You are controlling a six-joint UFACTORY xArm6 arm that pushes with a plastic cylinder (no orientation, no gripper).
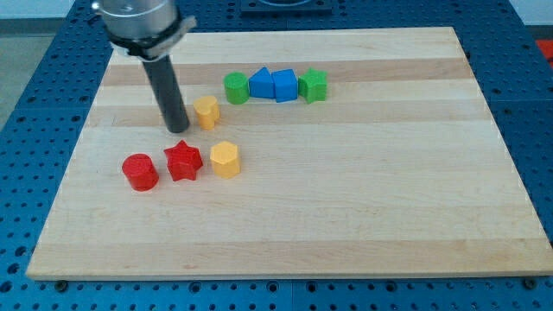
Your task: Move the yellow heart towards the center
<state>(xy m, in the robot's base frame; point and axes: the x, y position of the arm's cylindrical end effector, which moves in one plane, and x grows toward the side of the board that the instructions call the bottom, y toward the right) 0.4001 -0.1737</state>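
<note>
A small yellow block that looks like the heart lies on the wooden board, left of the middle and toward the view's top. My tip rests on the board just to the left of this block and slightly below it, close to it or touching its left side. A second yellow block, a hexagon, lies below and a little right of the heart.
A red star and a red cylinder lie left of the yellow hexagon. Above the heart is a row: a green block, two blue blocks, and another green block.
</note>
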